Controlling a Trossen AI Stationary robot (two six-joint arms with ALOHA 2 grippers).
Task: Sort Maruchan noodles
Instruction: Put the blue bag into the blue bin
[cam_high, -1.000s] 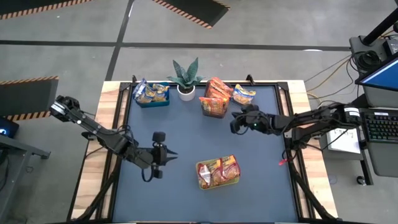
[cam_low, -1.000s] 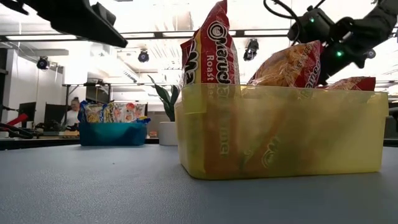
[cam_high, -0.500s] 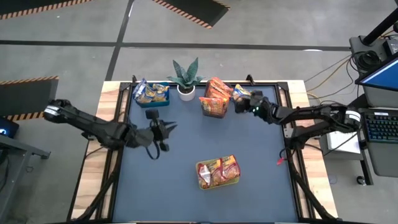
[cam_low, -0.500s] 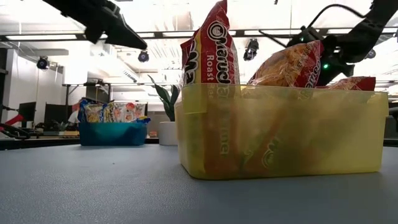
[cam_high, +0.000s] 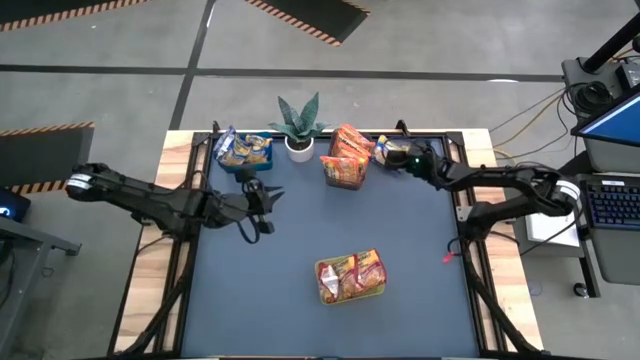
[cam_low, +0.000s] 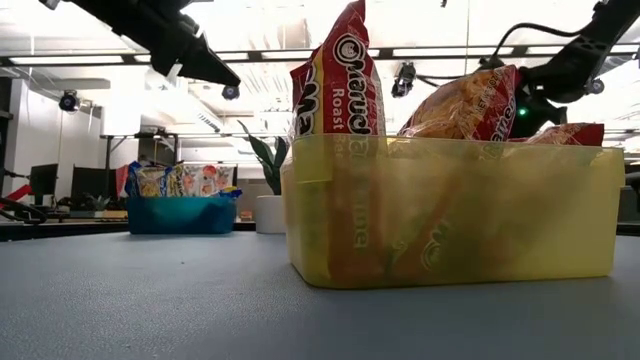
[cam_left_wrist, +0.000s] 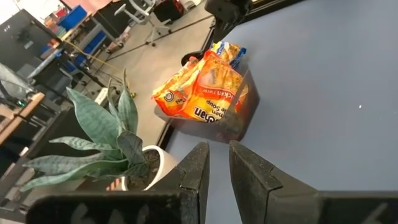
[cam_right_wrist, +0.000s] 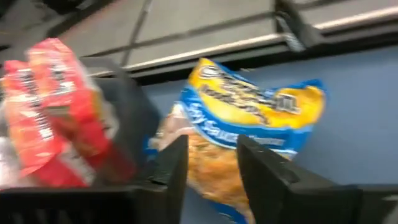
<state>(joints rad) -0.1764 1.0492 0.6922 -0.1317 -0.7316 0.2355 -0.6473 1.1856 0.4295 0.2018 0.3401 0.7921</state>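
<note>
One yellow-and-blue noodle packet (cam_right_wrist: 249, 118) lies flat on the dark mat near the far right corner, beside the dark clear bin (cam_high: 345, 165) of orange packets. My right gripper (cam_right_wrist: 211, 146) hovers over it, open, one finger on each side. My left gripper (cam_high: 264, 196) hangs above the mat just on the near side of the blue bin (cam_high: 245, 152), which holds yellow-and-blue packets. Its fingers show only a narrow gap in the left wrist view (cam_left_wrist: 219, 149) and hold nothing. Red packets stand upright in the yellow-green bin (cam_high: 350, 278).
A potted plant (cam_high: 298, 128) stands at the far edge between the blue bin and the dark clear bin. The yellow-green bin (cam_low: 450, 210) sits near the near edge, close to the low camera. Bare mat (cam_high: 300, 215) lies between the two arms.
My left gripper has swung from the middle of the mat toward the far edge and turned to face the dark clear bin and the plant. My right gripper has moved toward the far edge, from beside the dark clear bin to over the yellow-and-blue packet.
</note>
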